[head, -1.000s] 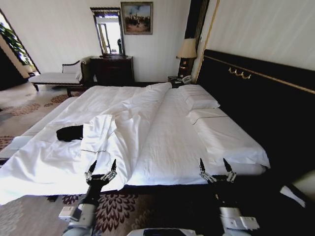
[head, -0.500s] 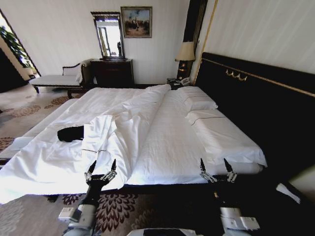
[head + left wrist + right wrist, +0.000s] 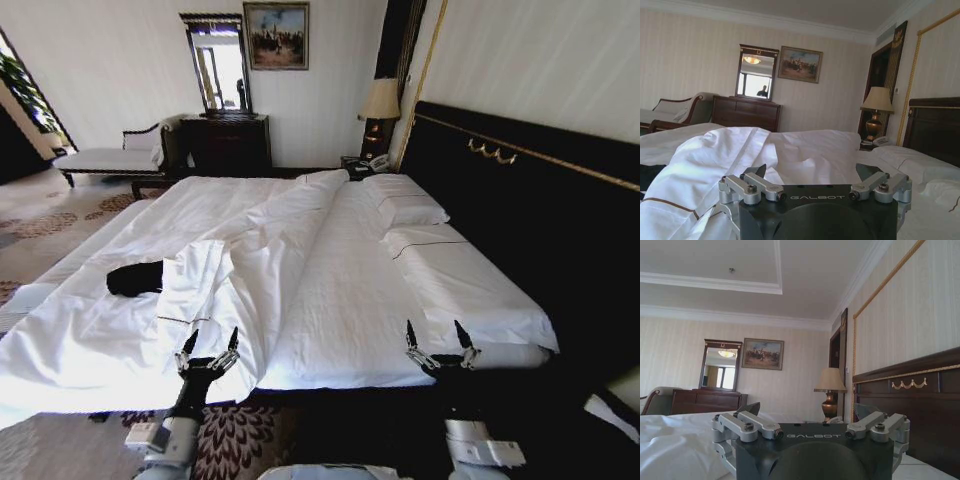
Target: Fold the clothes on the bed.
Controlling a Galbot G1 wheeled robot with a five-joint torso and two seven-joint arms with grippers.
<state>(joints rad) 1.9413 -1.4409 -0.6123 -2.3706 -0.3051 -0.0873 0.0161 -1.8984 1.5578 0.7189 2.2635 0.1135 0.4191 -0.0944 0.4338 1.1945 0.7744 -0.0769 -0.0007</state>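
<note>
Bed (image 3: 350,300) ahead of me, broad and white, its near edge running just past both my claws. Farthest to my left on it lies the black shirt (image 3: 134,278), a small dark heap near the bed's left edge, just beside the folded-back flap of the duvet (image 3: 250,270); in my left wrist view a dark sliver of it (image 3: 647,176) shows past that flap. My left gripper (image 3: 207,348) hangs at the near edge, over the duvet's lower fold, fingers spread wide and holding nothing; the left wrist view (image 3: 812,175) shows the same open spread with white cloth beyond. The shirt sits well apart from it, further up the bed and more to my left. The bare sheet takes up the middle and right of the bed, and two pillows (image 3: 405,205) lie at the headboard (image 3: 520,220) along the right edge. My right gripper (image 3: 437,341) hangs at the near right corner, fingers also wide, empty; its wrist view (image 3: 807,415) shows the tips apart.
</note>
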